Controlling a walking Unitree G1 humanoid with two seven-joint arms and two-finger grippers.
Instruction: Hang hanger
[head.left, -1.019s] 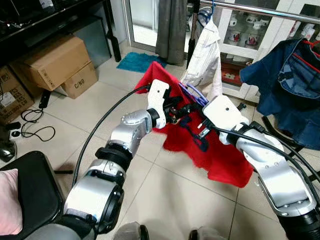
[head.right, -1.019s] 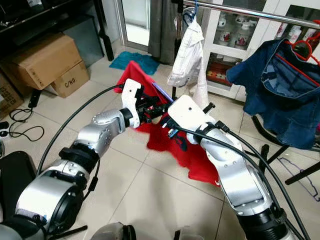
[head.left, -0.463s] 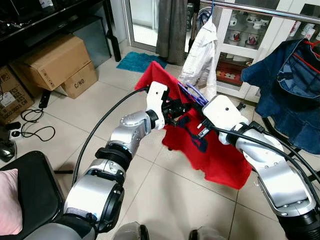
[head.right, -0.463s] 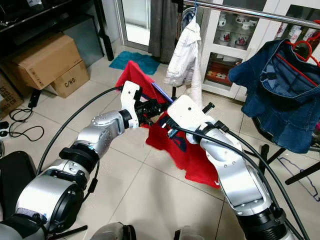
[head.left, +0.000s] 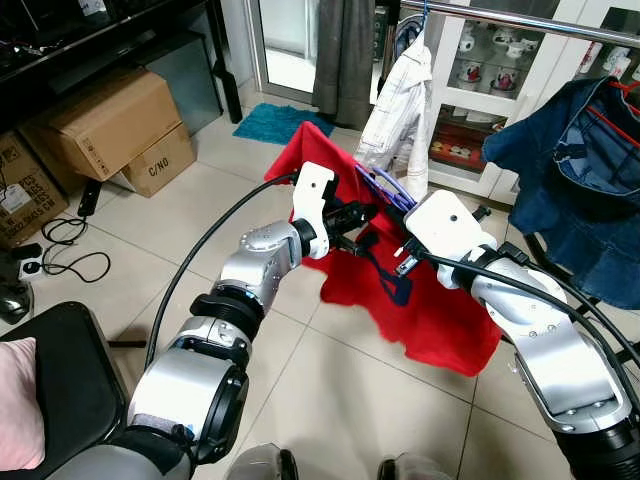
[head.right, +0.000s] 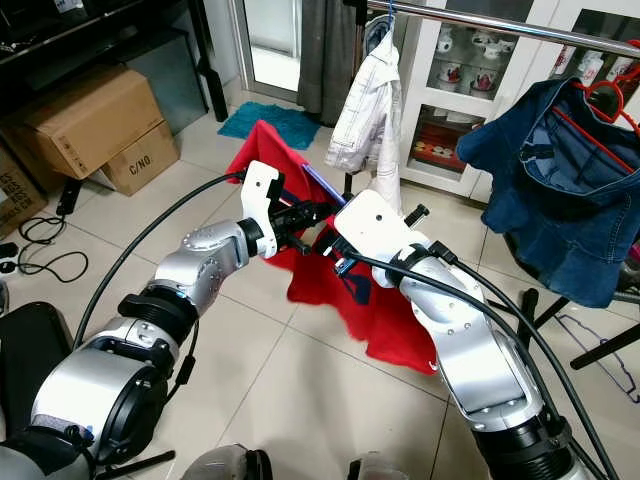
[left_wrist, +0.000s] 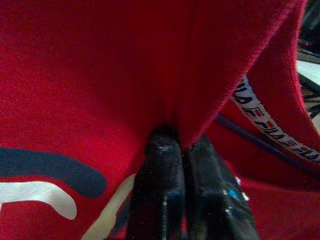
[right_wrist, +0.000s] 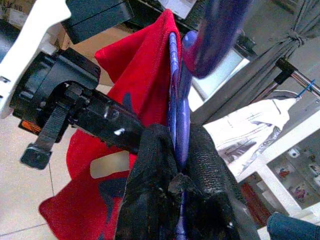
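Gripping from both sides, the two grippers meet in mid-air over the tiled floor (head.left: 200, 215). The left gripper (left_wrist: 186, 150) is clenched on a fold of the red shirt (head.left: 430, 320), which drapes down below and between the arms. The right gripper (right_wrist: 176, 150) pinches the purple hanger (right_wrist: 175, 90), its bar running up between the fingers, against the shirt's edge. Behind, seemingly well apart, a rail (head.left: 520, 22) carries a white shirt (head.left: 400, 110) and a denim jacket (head.left: 570, 170).
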